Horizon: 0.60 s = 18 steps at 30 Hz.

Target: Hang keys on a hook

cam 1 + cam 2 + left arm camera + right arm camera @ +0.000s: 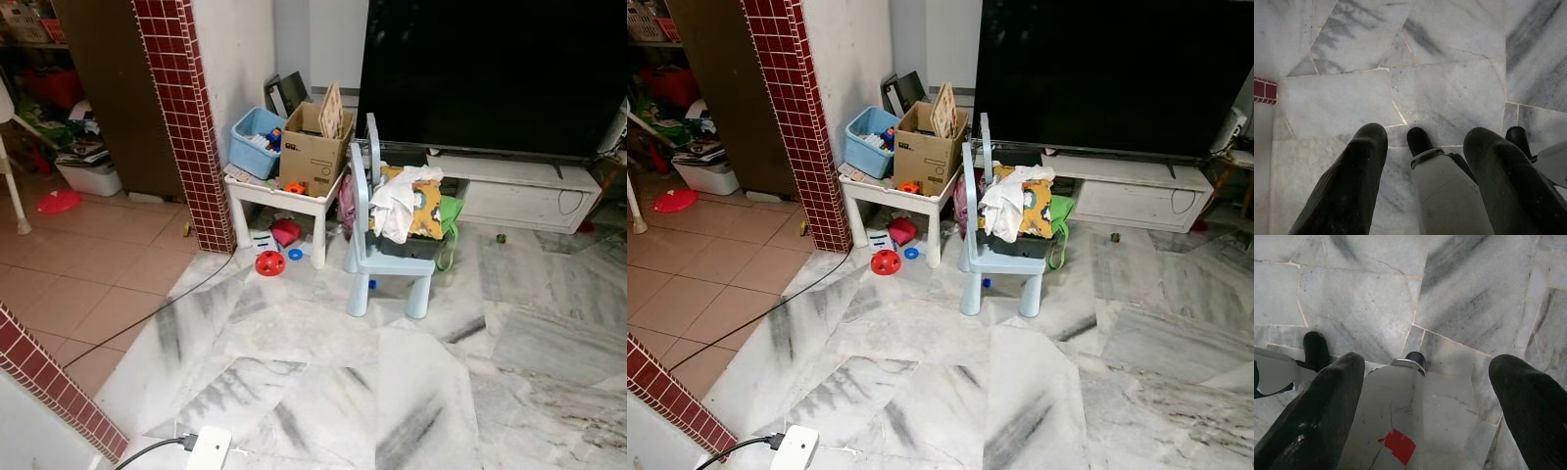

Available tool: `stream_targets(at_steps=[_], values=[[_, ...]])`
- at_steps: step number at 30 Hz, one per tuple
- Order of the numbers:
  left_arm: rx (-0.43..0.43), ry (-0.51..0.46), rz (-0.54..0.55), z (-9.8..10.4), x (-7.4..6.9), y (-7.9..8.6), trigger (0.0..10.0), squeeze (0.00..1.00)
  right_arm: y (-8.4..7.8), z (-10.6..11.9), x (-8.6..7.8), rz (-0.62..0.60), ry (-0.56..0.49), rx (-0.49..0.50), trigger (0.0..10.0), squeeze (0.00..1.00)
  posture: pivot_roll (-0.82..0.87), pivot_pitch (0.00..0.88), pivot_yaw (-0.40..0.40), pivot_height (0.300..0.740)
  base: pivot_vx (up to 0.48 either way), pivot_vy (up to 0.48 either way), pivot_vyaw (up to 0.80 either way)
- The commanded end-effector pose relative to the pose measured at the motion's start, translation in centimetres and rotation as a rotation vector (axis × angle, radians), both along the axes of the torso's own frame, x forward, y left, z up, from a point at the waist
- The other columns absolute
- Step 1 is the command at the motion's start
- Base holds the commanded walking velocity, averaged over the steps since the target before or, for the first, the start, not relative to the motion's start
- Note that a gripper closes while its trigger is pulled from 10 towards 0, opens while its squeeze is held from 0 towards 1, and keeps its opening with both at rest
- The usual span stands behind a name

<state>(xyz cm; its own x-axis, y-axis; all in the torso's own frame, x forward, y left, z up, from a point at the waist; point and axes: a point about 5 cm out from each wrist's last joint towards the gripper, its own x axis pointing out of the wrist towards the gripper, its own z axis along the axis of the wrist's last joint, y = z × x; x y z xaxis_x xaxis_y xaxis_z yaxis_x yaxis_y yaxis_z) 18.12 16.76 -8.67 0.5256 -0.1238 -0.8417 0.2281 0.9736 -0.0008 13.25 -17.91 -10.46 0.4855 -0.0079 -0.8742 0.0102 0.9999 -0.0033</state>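
Both arms hang at my sides over the grey-veined marble floor (323, 333). In the left wrist view, my left gripper (1426, 132) is open, its two black fingers (1352, 186) spread with nothing held; my own leg and black foot show beyond them. My right gripper (1428, 361) is likewise open and holds nothing, with its fingers (1317, 416) wide apart above the floor and my other leg.
Ahead stand a small white table (257, 190) with a cardboard box (312, 152) and blue bin (253, 139), and a pale blue child's chair (384, 262) piled with cloth. A big TV (490, 73) sits behind. A red-tiled pillar (186, 117) is on the left. A black cable and white part of my left arm show above the floor.
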Motion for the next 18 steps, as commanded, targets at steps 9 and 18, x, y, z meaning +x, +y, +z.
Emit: stream_targets(at_steps=[9, 18], values=[[0.004, 0.002, -0.011, 0.0, -0.04, 0.14, 10.0, 0.0, -0.07, -0.15, -0.41, 0.003, 0.023, -0.009, 10.0, 0.0, -0.07, 0.0, 0.015, 0.74, 0.0, 0.0, 0.0], [0.004, 0.002, -0.011, 0.0, -0.04, 0.14, 10.0, 0.0, -0.07, -0.15, -0.41, 0.003, 0.023, -0.009, 10.0, 0.0, -0.07, 0.0, 0.015, 0.74, 0.0, 0.0, 0.0]])
